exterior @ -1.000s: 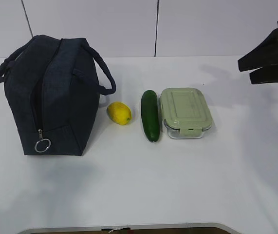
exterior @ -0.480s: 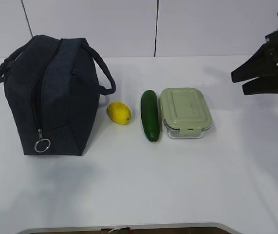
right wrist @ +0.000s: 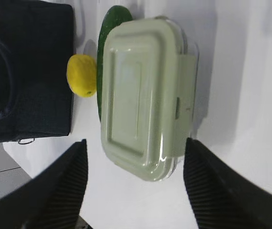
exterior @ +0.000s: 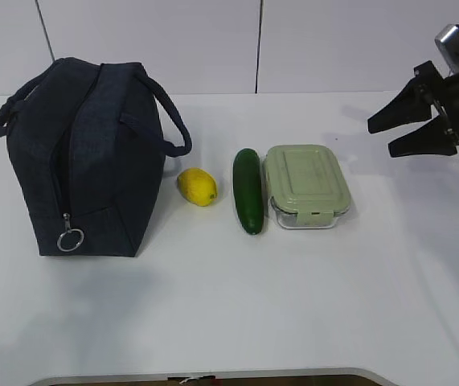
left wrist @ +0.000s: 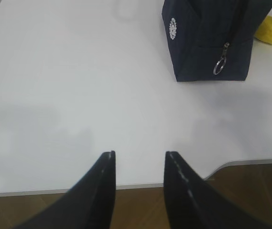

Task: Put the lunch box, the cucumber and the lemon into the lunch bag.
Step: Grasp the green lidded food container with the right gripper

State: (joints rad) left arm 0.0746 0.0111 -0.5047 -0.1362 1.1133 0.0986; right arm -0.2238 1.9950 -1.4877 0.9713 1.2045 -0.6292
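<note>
Left tool (left wrist: 138, 160) hangs over the tabletop's (exterior: 229, 305) near-left edge w/ jaws apart, holding nothing. Lunch bag (exterior: 84, 157) stands upright toward the left side of the tabletop, zipper ring pull (exterior: 70, 240) hanging at its front end, handles up. Lemon (exterior: 197, 186) lies just right of the bag, apart from it. Cucumber (exterior: 247, 190) next, lengthwise front-to-back, right beside the lunch box (exterior: 305, 185), lid on; can't tell if they touch. All three sit mid-tabletop, outside the bag. Right tool (exterior: 380, 135) hovers above the right side toward the far edge, jaws spread wide, empty, tips pointing at the box.
</note>
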